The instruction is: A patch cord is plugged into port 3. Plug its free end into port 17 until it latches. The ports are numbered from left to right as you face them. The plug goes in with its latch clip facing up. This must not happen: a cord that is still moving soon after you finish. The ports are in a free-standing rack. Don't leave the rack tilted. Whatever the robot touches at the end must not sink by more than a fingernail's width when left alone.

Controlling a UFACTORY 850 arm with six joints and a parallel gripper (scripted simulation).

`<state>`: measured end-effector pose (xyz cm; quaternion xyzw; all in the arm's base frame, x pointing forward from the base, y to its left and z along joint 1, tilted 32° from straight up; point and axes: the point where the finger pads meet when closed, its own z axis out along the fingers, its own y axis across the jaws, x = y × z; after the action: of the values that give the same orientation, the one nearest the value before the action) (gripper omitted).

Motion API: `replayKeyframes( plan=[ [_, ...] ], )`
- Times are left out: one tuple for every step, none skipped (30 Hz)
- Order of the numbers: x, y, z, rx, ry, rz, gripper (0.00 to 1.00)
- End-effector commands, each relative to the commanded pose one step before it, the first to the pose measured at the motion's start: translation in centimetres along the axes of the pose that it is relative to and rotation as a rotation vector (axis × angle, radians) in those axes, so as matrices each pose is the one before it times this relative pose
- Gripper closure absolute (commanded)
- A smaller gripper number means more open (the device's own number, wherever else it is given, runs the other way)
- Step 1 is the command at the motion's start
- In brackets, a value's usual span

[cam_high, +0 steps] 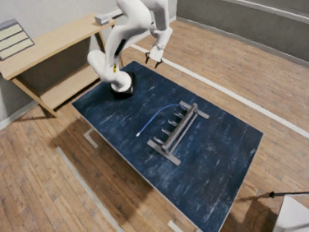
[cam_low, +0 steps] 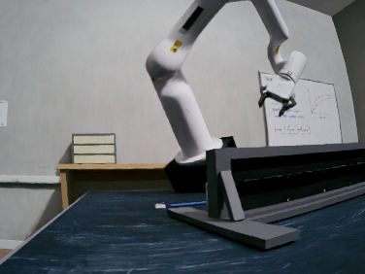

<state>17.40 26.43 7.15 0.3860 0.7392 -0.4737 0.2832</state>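
A grey free-standing rack (cam_high: 177,126) stands upright on the dark blue table top; it also shows in the exterior view (cam_low: 286,177). A blue patch cord (cam_high: 158,113) runs from the rack's far end in an arc onto the table. Its white free plug (cam_high: 139,133) lies flat on the table left of the rack and also shows in the exterior view (cam_low: 160,206). My gripper (cam_high: 152,62) is open and empty, high in the air near the far edge of the table, well away from the plug and the rack. It also shows in the exterior view (cam_low: 275,102).
My arm's black base (cam_high: 122,87) sits at the far left corner of the table. A wooden bench (cam_high: 53,45) with a small grey box (cam_high: 102,18) stands behind it. A whiteboard (cam_low: 300,109) hangs on the back wall.
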Motion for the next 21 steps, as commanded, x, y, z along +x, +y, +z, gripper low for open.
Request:
replayKeyframes(
  plan=[
    [-0.005, 0.015, -0.081, -0.00117, 0.00094, 0.00043, 0.0],
    [0.0, 0.0, 0.0, 0.0, 0.0, 0.0, 0.0],
    [0.0, 0.0, 0.0, 0.0, 0.0, 0.0, 0.0],
    [0.0, 0.0, 0.0, 0.0, 0.0, 0.0, 0.0],
    [0.0, 0.0, 0.0, 0.0, 0.0, 0.0, 0.0],
    [0.0, 0.0, 0.0, 0.0, 0.0, 0.0, 0.0],
    [0.0, 0.0, 0.0, 0.0, 0.0, 0.0, 0.0],
    [0.0, 0.0, 0.0, 0.0, 0.0, 0.0, 0.0],
    [0.0, 0.0, 0.0, 0.0, 0.0, 0.0, 0.0],
    [0.0, 0.0, 0.0, 0.0, 0.0, 0.0, 0.0],
    [0.0, 0.0, 0.0, 0.0, 0.0, 0.0, 0.0],
    [0.0, 0.0, 0.0, 0.0, 0.0, 0.0, 0.0],
    [0.0, 0.0, 0.0, 0.0, 0.0, 0.0, 0.0],
    [0.0, 0.0, 0.0, 0.0, 0.0, 0.0, 0.0],
    [0.0, 0.0, 0.0, 0.0, 0.0, 0.0, 0.0],
    [0.0, 0.0, 0.0, 0.0, 0.0, 0.0, 0.0],
    [0.0, 0.0, 0.0, 0.0, 0.0, 0.0, 0.0],
    [-0.006, 0.001, 0.007, -0.00006, 0.0001, 0.00013, 0.0],
    [-0.043, 0.006, 0.046, -0.00043, 0.00068, 0.00089, 0.0],
    [-0.112, 0.014, 0.118, -0.0011, 0.00176, 0.00229, 0.0],
    [-0.206, 0.024, 0.218, -0.00202, 0.00327, 0.00421, 0.0]
  ],
)
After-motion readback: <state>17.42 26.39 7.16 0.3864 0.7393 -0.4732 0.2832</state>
